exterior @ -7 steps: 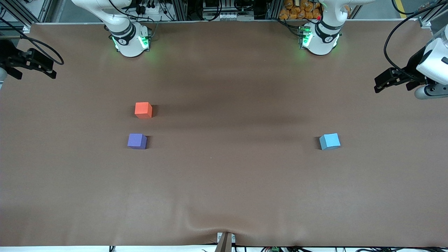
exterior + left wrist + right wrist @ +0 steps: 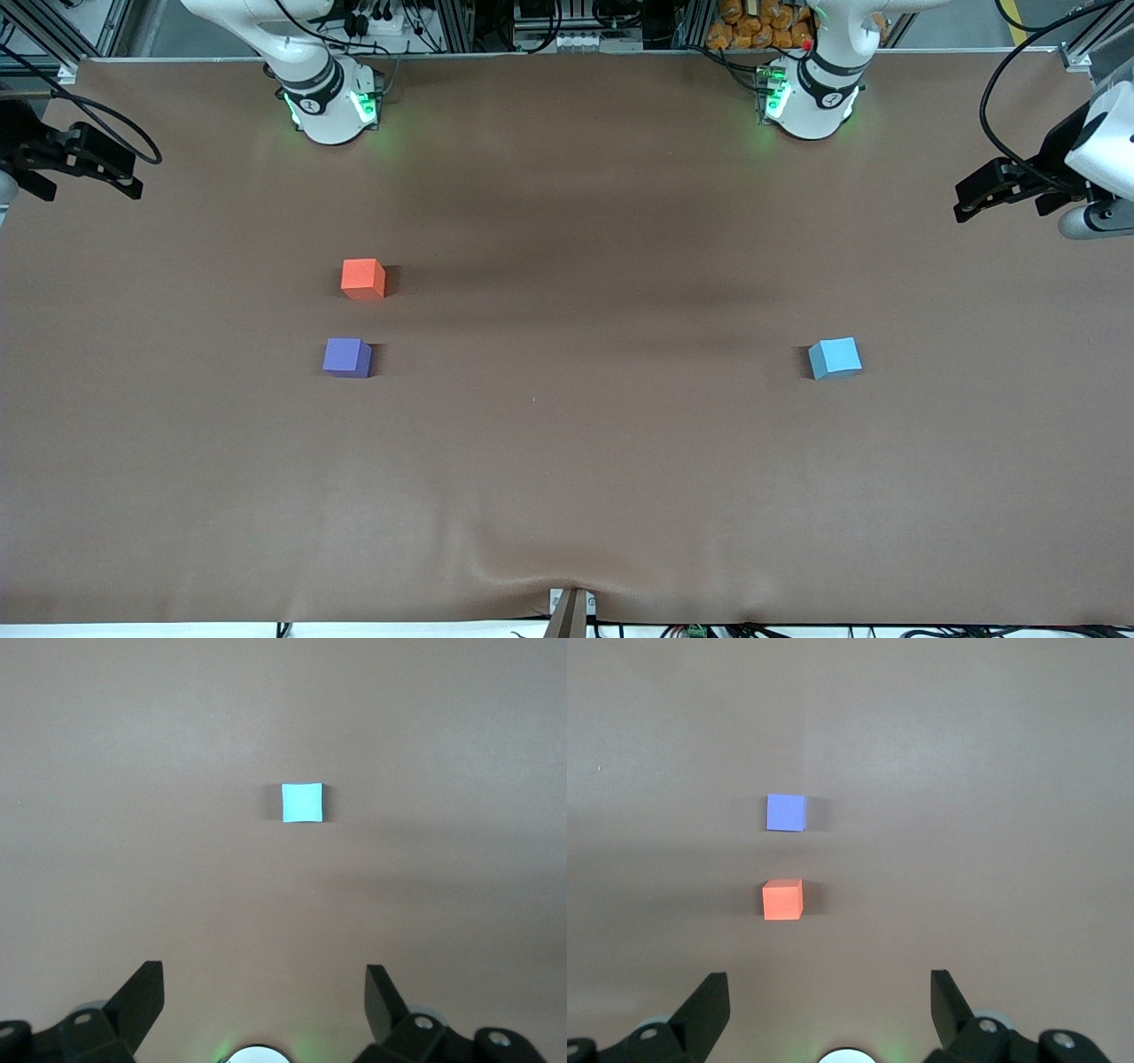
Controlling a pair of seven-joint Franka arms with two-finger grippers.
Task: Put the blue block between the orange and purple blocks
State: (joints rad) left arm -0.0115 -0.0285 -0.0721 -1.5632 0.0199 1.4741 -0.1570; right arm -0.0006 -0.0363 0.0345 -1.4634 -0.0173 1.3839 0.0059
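Blue block: the blue block [image 2: 834, 358] sat on the brown table [image 2: 567, 461] toward the left arm's end, alone, turned a little askew to the table's edges. In the left wrist view it [image 2: 302, 803] showed as a pale square with bare tabletop [image 2: 133, 771] all around it.

Orange block: the orange block [image 2: 363, 278] stood toward the right arm's end of the table, well apart from the blue block. In the right wrist view it [image 2: 782, 899] lay near the purple one with a strip of table between them.

Purple block: the purple block [image 2: 346, 357] lay nearer to the front camera than the orange block, not touching it, and about as near to that camera as the blue block. The right wrist view showed it [image 2: 786, 811] flat on the table [image 2: 992, 771].

Gap between orange and purple: held only bare tabletop.

Left gripper: the left gripper [image 2: 966, 202] hung in the air over the table's edge at the left arm's end, well apart from the blue block. Its fingers [image 2: 142, 999] were spread wide, with nothing between them.

Right gripper: the right gripper [image 2: 124, 177] hung over the table's edge at the right arm's end, away from the orange and purple blocks. Its fingers [image 2: 707, 1005] were likewise spread wide and held nothing.
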